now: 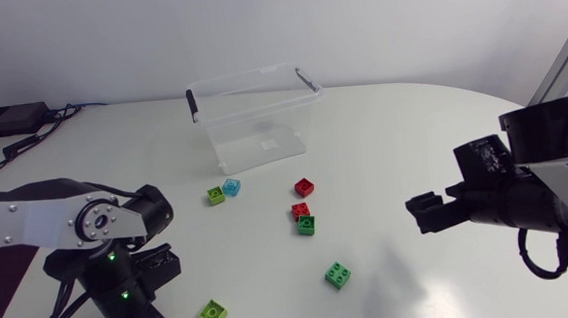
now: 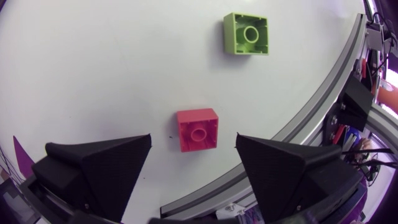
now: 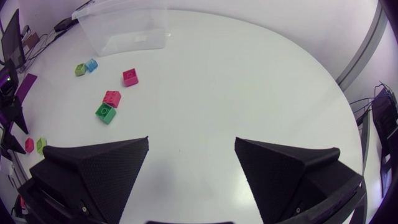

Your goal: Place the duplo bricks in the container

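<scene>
Both wide, L claw [image 2: 193, 143] over red brick [image 2: 198, 129], R claw [image 3: 191, 144] empty, white table [image 1: 412, 130], clear container [image 1: 256, 116].

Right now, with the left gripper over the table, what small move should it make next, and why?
Probably lower the left gripper straight down and close on the red brick. That brick lies flat on the table in line with the gap between its open fingers, touching neither; the light green brick lies farther ahead.

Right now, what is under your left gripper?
A red brick lies between the open fingers of the left gripper; a light green brick lies ahead. In the head view my left arm covers the red brick.
</scene>
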